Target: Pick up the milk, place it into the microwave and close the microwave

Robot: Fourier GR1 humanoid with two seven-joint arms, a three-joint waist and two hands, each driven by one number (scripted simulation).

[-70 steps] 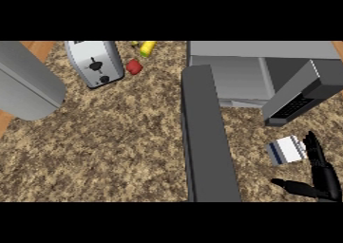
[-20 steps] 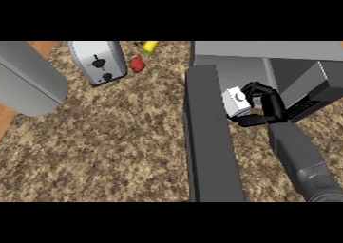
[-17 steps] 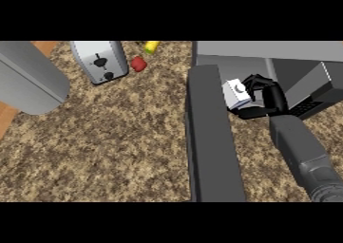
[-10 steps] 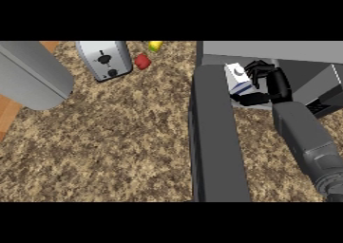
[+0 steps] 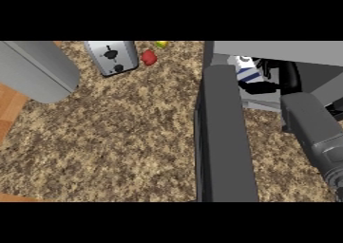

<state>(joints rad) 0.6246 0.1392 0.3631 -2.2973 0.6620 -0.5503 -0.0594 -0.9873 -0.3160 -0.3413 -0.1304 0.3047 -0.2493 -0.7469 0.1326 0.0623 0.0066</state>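
White-and-blue milk carton [image 5: 245,71] sits right at the mouth of the microwave [image 5: 286,52], tucked under its top edge just past the open door [image 5: 226,137], with the right hand [image 5: 272,78] wrapped around it from the right. The grey forearm comes up from the lower right corner and angles in toward the opening, black fingers curled round the carton, grasping it. Off to the left on the speckled counter [image 5: 118,142] there's a toaster [image 5: 112,57] with a red thing [image 5: 148,57] beside it.

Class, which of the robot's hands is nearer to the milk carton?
Right. The right hand is curled round the milk carton at the microwave opening; the left hand is not in view.
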